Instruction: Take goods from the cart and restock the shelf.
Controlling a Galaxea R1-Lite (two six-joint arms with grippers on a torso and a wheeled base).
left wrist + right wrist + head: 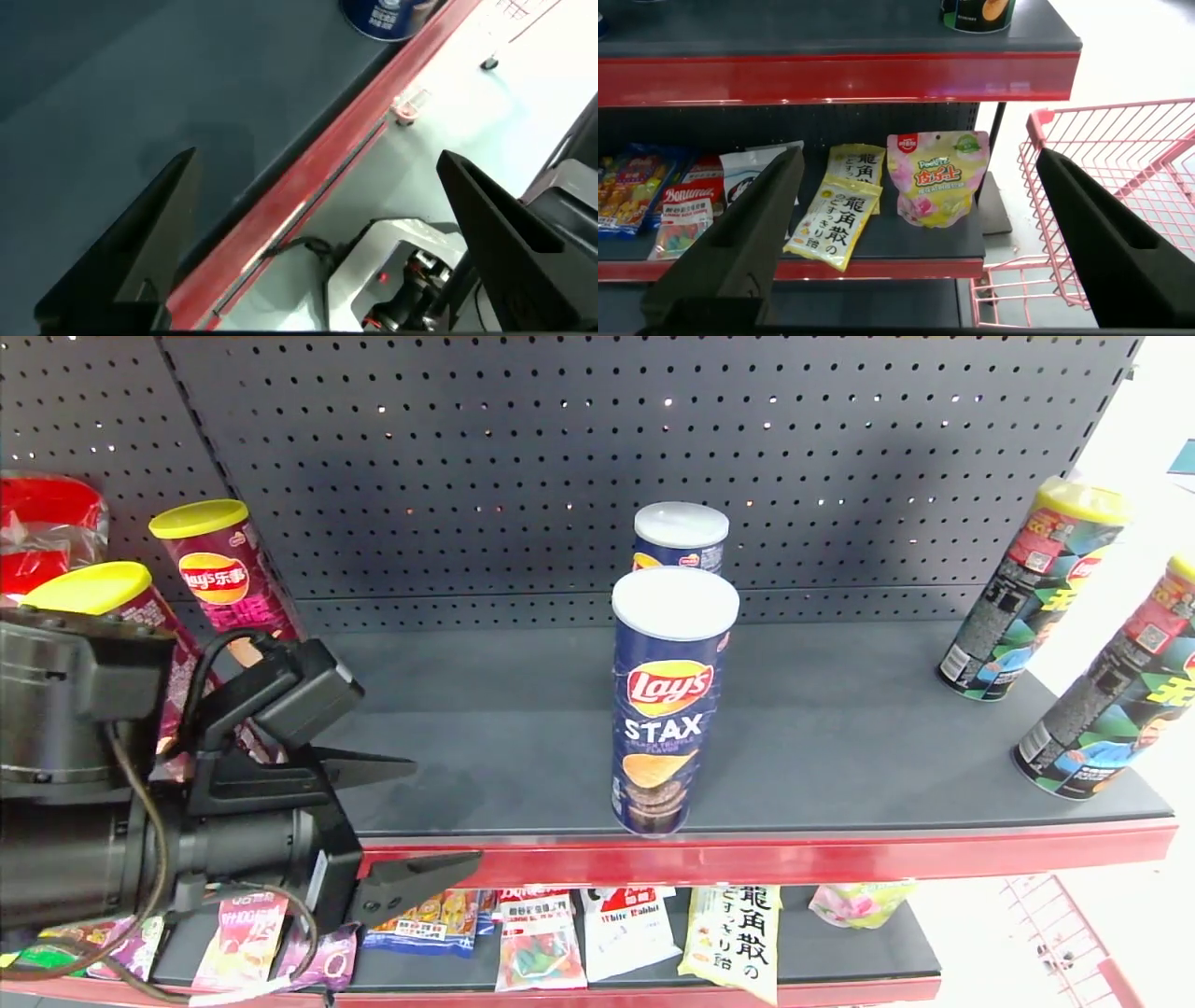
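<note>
Left of the blue chip can (665, 709), the left gripper (446, 815) hangs with jaws apart and empty; the right gripper (919, 157), below the can's level, likewise gapes empty.

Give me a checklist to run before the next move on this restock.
1. The left gripper is free: ok, jaws open, nothing held.
2. The right gripper is free: ok, jaws open, nothing held.
3. The front blue can stands upright on the shelf: ok.
4. Bare shelf room between it and the purple cans: ok.
5. Goods waiting in the cart: cannot tell, its inside is hidden.
</note>
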